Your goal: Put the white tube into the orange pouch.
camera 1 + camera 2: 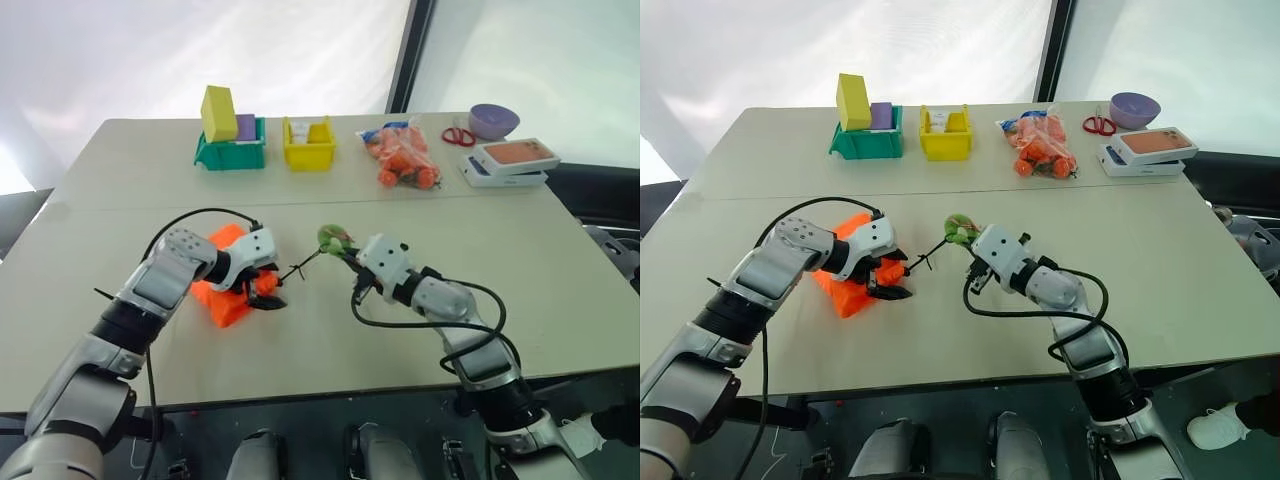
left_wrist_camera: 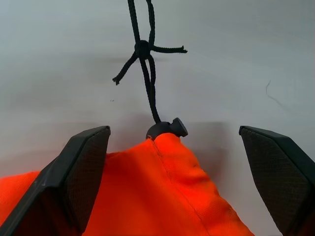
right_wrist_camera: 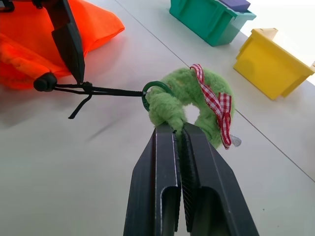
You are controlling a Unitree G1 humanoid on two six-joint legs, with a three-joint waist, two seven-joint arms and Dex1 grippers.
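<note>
At the far side of the table [image 1: 560,270], a green bin [image 1: 232,152] is holding a yellow block [image 1: 218,113] and a purple one [image 1: 245,126]. A yellow bin [image 1: 309,145] is holding something white that I cannot identify. A clear bag [image 1: 403,153] is holding orange items.

The orange pouch [image 1: 224,292] is lying crumpled near the middle, its black cord [image 3: 106,90] stretching tight to a fuzzy green ring tag [image 3: 189,105] with a checked ribbon. The right gripper [image 3: 179,129] is pinching this tag. The left gripper [image 2: 174,162] is standing wide at the pouch's mouth.
</note>
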